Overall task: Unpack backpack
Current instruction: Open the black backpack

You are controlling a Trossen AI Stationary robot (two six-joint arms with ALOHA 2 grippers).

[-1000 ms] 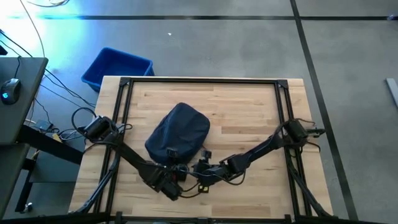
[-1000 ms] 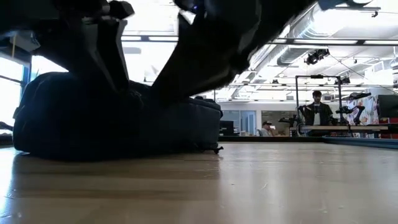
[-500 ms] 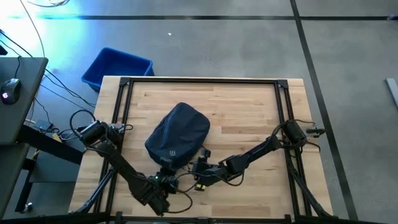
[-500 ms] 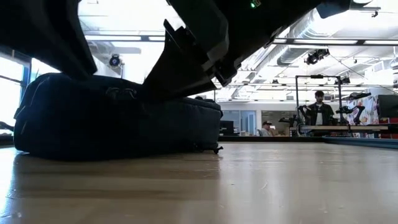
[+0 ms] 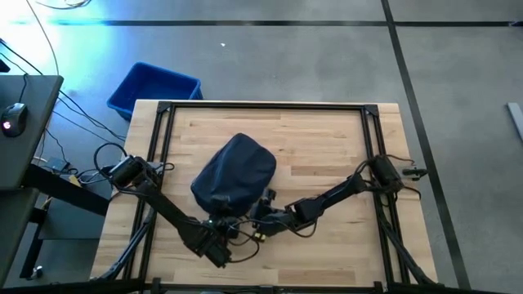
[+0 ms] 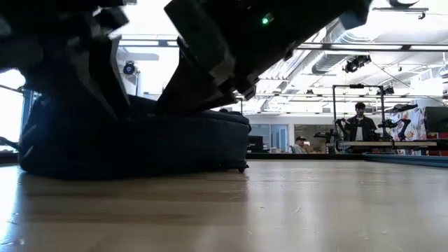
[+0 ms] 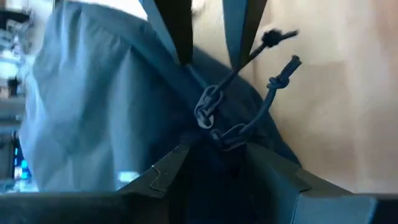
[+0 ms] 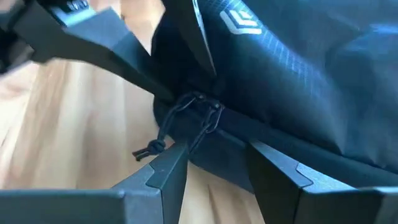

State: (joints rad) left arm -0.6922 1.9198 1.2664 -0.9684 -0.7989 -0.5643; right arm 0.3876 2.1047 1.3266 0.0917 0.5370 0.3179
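Note:
The dark navy backpack (image 5: pixel 235 171) lies flat on the wooden table, left of its middle, with its pale logo (image 8: pixel 239 22) near its near end. Two zipper pulls (image 7: pixel 214 118) sit together on that near end, and their knotted cords (image 8: pixel 152 148) trail onto the wood. My left gripper (image 7: pixel 214 155) is open, one fingertip on each side of the pulls. My right gripper (image 8: pixel 217 158) comes in from the near right. It is also open, with the backpack's near edge between its fingers. My left gripper stands at the backpack's near end (image 7: pixel 186 134), slanting down from the table's near side, a finger on each side of the zipper pulls. Whether the fingers touch fabric or pulls, I cannot tell. My right gripper straddles the same near edge (image 8: pixel 217 140) just below the pulls, slanting down from the near right. Whether it touches, I cannot tell.
A blue bin (image 5: pixel 154 88) stands on the floor beyond the table's far left corner. A black frame (image 5: pixel 261 106) runs along the table's edges. Bare wood (image 5: pixel 327 147) lies to the right of the backpack. People (image 6: pixel 358 122) stand far back in the room.
My left gripper drew back toward the table's near edge, clear of the backpack, then came forward again to its near end. My right gripper has shifted a little toward the table's far side, closer to the zipper pulls. The backpack has stayed in place.

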